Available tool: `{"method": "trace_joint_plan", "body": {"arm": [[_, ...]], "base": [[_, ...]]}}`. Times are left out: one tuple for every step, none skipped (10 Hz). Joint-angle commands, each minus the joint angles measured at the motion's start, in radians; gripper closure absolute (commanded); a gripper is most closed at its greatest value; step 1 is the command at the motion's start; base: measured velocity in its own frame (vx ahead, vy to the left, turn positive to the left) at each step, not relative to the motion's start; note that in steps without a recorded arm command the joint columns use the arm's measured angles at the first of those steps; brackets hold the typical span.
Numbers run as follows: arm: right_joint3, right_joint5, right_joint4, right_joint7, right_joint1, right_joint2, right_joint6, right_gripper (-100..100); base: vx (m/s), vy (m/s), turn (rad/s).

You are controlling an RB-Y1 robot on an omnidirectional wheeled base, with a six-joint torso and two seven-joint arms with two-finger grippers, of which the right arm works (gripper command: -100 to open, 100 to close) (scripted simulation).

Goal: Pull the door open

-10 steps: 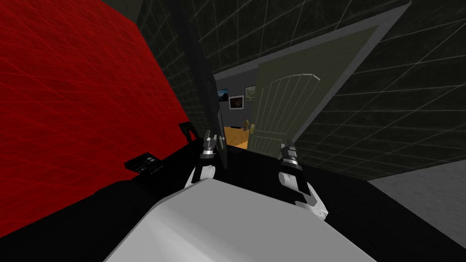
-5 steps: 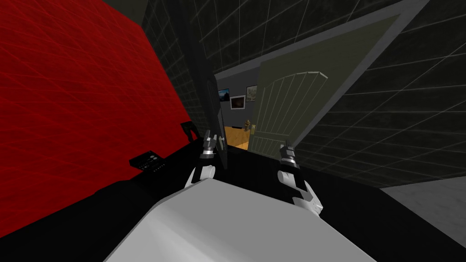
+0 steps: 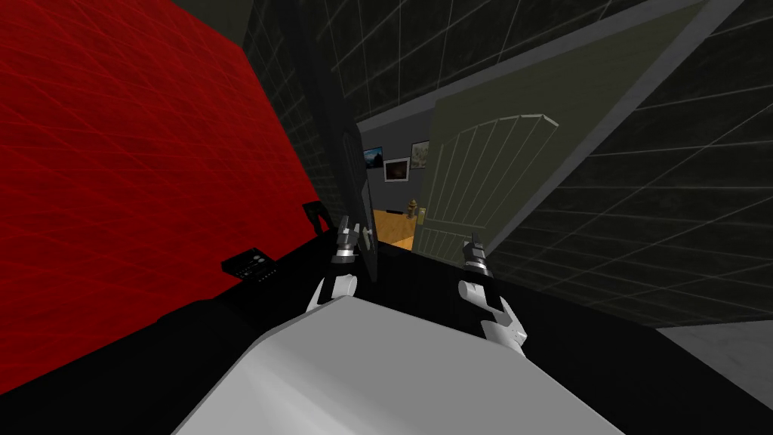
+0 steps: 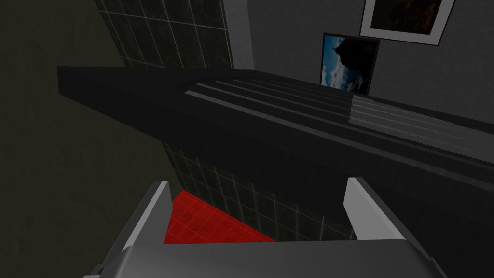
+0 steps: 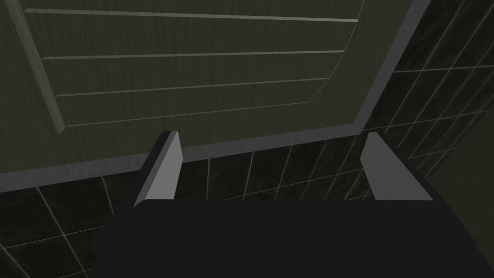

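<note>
Olive door [image 3: 483, 174]: shut, flush in its frame; I judge all the swing is left. Left gripper [image 3: 346, 226], right gripper [image 3: 474, 242]: fingers spread, gripping nothing.

The door [image 3: 491, 174] is showing a matt olive face with fine streaky grain, like painted wood, and shallow grooves cut in its panel. The tiled wall [image 3: 642, 211] beside it is looking dark and mottled between pale grout lines. The red wall [image 3: 113, 189] is reading flat and matt. The fingers [image 5: 161, 169] of the right gripper [image 5: 271, 137] are appearing smooth, matt and pale grey
</note>
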Motion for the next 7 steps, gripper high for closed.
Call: {"method": "trace_joint_plan", "body": {"arm": [[-0.008,-0.006,0.028,0.01,-0.015,0.003,0.005,-100],[-0.017,-0.013,0.063,0.022,-0.036,0.007,0.011,-100],[-0.022,-0.016,0.08,0.029,-0.046,0.009,0.014,-100],[-0.031,-0.023,0.114,0.04,-0.067,0.014,0.02,-100],[-0.036,-0.027,0.131,0.046,-0.076,0.016,0.022,-100],[-0.045,-0.033,0.164,0.058,-0.096,0.022,0.028,-100],[-0.049,-0.036,0.18,0.064,-0.106,0.024,0.031,-100]], "base": [[0.061,-0.027,0.051],[0.086,-0.031,0.105],[0.078,-0.036,0.084],[0.096,-0.022,0.094],[0.099,-0.031,0.064],[0.094,-0.04,0.07],[0.086,-0.026,0.077]]}}
